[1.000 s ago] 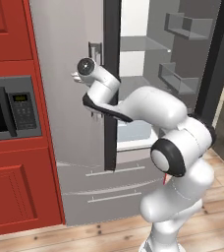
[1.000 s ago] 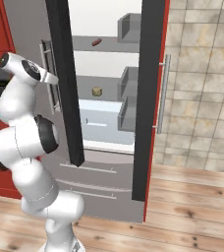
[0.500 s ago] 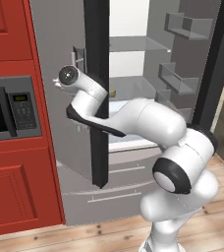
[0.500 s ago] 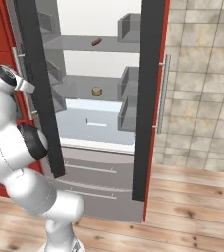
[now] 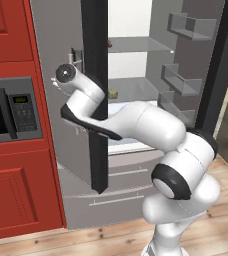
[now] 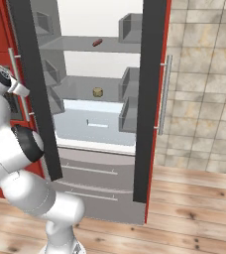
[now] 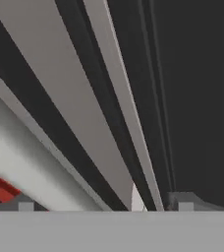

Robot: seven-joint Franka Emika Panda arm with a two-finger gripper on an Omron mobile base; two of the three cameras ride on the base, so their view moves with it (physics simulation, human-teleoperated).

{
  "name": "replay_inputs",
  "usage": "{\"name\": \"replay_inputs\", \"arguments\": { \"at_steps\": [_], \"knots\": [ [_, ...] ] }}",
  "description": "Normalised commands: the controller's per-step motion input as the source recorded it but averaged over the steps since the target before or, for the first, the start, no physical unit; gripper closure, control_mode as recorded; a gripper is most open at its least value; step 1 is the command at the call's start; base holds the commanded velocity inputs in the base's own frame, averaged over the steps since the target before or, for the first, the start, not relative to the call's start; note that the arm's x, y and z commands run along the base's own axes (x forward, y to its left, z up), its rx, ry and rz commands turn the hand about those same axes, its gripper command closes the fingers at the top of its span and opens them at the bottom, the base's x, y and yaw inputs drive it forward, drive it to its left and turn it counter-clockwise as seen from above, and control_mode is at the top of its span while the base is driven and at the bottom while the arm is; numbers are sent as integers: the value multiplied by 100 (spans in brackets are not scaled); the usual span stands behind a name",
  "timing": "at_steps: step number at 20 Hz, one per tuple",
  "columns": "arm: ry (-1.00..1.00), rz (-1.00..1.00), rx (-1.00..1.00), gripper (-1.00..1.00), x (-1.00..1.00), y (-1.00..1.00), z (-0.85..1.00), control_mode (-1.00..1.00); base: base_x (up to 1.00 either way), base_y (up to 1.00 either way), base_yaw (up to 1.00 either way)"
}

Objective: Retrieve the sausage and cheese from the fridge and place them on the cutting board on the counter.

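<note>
Fridge point(image 6: 149, 99) doors both open; sausage point(image 6: 97, 42) on upper shelf inside fridge, cheese point(image 6: 98, 92) on shelf below it. Gripper point(image 5: 61, 82) released, fingers spread, empty, at left fridge door's outer face by its handle.

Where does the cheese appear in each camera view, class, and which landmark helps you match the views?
Left base view: cheese at centre, beside the dark edge of the open door, on the fridge's middle shelf.
Right base view: cheese upper centre, on that middle shelf.
Hand view: not in it.
Shared landmark: the sausage one shelf above.
</note>
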Motion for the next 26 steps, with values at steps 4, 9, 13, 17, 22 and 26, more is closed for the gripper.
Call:
{"name": "replay_inputs", "arguments": {
  "at_steps": [4,9,13,17,22,26],
  "knots": [
    [-1,10,27,-100,-52,14,43,-100,0,0,0],
    [-9,28,17,-100,-8,0,54,-100,0,0,0],
    [-7,38,8,-100,-5,0,37,-100,0,0,0],
    [0,35,1,-100,-89,0,5,-100,0,0,0],
    [0,40,12,-100,-56,3,5,-100,0,0,0],
    [-1,25,1,-100,-87,-57,41,-100,0,0,0]
  ]
}}
